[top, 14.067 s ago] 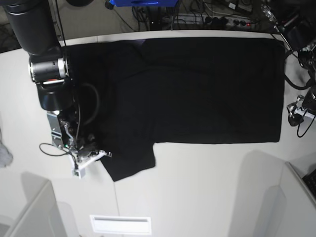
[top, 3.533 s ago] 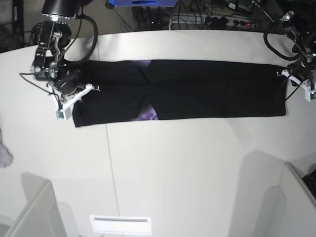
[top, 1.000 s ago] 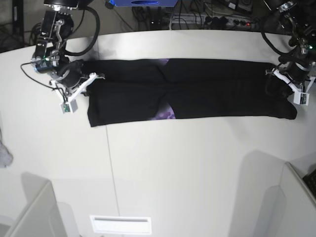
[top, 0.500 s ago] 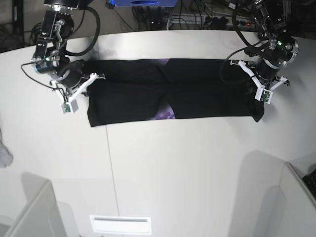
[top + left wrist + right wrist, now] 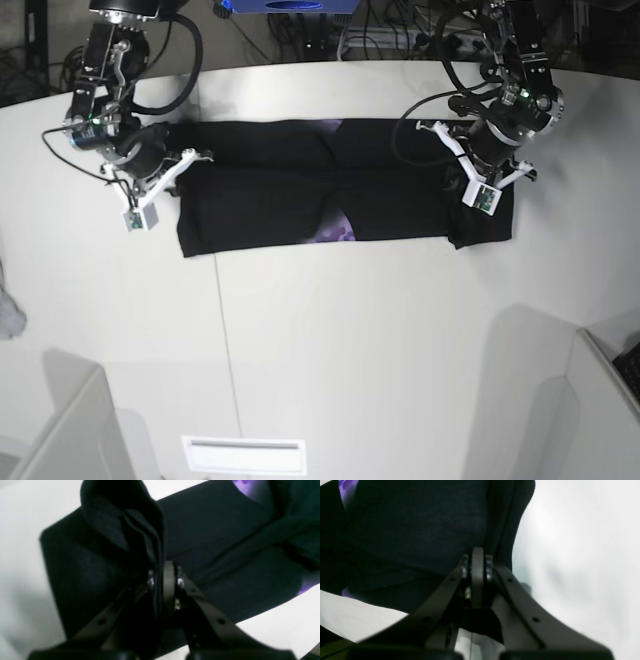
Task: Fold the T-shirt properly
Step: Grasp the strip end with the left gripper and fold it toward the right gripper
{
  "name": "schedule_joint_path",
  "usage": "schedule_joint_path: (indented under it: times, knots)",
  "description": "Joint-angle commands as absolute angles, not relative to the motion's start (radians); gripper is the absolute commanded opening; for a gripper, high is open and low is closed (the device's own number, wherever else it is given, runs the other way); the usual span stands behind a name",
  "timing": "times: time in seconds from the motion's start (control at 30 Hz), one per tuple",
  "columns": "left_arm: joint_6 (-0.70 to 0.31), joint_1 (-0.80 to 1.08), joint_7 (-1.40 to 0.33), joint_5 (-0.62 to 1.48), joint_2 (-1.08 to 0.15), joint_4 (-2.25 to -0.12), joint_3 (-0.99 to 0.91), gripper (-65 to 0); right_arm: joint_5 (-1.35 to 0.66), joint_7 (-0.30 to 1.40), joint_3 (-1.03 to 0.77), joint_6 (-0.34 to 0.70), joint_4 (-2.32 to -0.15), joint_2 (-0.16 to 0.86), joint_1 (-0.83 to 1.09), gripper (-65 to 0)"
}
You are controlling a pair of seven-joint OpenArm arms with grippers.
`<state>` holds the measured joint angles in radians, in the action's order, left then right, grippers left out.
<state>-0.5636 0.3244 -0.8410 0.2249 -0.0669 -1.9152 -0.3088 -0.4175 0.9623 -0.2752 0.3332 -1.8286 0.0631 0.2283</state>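
Observation:
The black T-shirt (image 5: 280,195) lies as a long folded strip across the far half of the white table (image 5: 350,350), with a bit of purple print (image 5: 335,232) peeking out at its front edge. My left gripper (image 5: 478,185) is shut on the strip's right end, which is doubled over toward the middle. In the left wrist view the cloth (image 5: 120,525) bunches up from the shut left gripper (image 5: 163,580). My right gripper (image 5: 165,178) is at the strip's left end. In the right wrist view the right gripper (image 5: 476,565) is shut against the black cloth (image 5: 420,525) at its edge.
A small grey-white cloth scrap (image 5: 8,315) lies at the table's left edge. White box walls stand at the front left (image 5: 70,430) and front right (image 5: 600,400). A white slotted plate (image 5: 243,455) sits at the front. Cables and a power strip (image 5: 380,40) run behind the table.
My left gripper has carried the shirt's right end to the left, so the strip is shorter and doubled at that end. The right gripper has stayed in place over the last second.

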Motion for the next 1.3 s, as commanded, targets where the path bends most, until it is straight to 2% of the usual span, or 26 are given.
schedule_joint_path:
  times: [0.0, 0.43, 0.9, 1.03, 1.27]
  knots:
    - [-0.553, 0.321, -0.819, 0.239, -0.064, -1.936, -0.302, -65.0, -0.427, 0.944, -0.278, 0.337, -1.844, 0.071, 0.219, -65.0]
    - [-0.487, 0.321, -0.819, 0.242, -0.058, -1.936, -0.166, -65.0, -0.426, 0.938, -0.278, 0.337, -1.765, 0.074, 0.203, -65.0]
    - [-0.487, 0.32, -0.82, 0.242, -0.036, -1.936, -0.163, -65.0, -0.427, 0.938, -0.278, 0.337, -1.767, 0.07, 0.194, -65.0]
    - [-0.487, 0.306, -0.898, 0.242, -0.028, -1.934, -0.165, -65.0, -0.427, 0.938, -0.278, 0.337, -1.767, 0.07, 0.194, -65.0]
    - [-0.489, 0.297, -0.908, 0.242, -0.03, -1.937, -0.165, -65.0, -0.427, 0.938, -0.278, 0.337, -1.767, 0.071, 0.196, -65.0]
